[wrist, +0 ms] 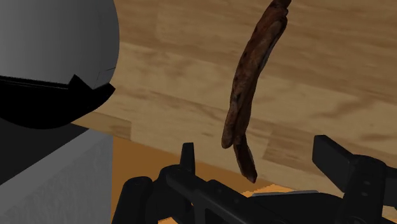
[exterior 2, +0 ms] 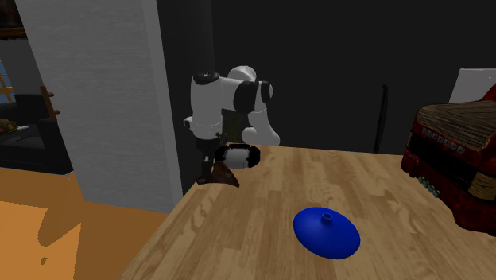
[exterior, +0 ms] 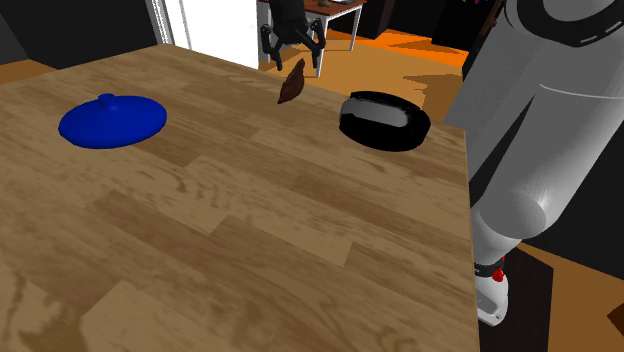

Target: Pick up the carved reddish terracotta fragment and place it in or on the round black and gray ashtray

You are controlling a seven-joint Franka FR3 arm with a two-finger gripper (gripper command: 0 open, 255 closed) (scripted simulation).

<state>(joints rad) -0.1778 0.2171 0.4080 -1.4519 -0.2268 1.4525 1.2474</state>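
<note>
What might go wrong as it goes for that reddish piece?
The fragment leans near the table's edge; a nudge from the open gripper might tip it off. It is thin and uneven, so the fingers might clasp it poorly and it could slip before reaching the ashtray.

Dim, uneven light; hard shadows; dark backgrounds.

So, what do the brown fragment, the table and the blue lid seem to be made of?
Fragment: rough, matte, mottled reddish-brown surface, probably fired clay or stone. Table: wood, by its grain and plank seams, slight sheen. Lid: smooth plain blue without texture; plastic or glazed ceramic, cannot tell.
</note>
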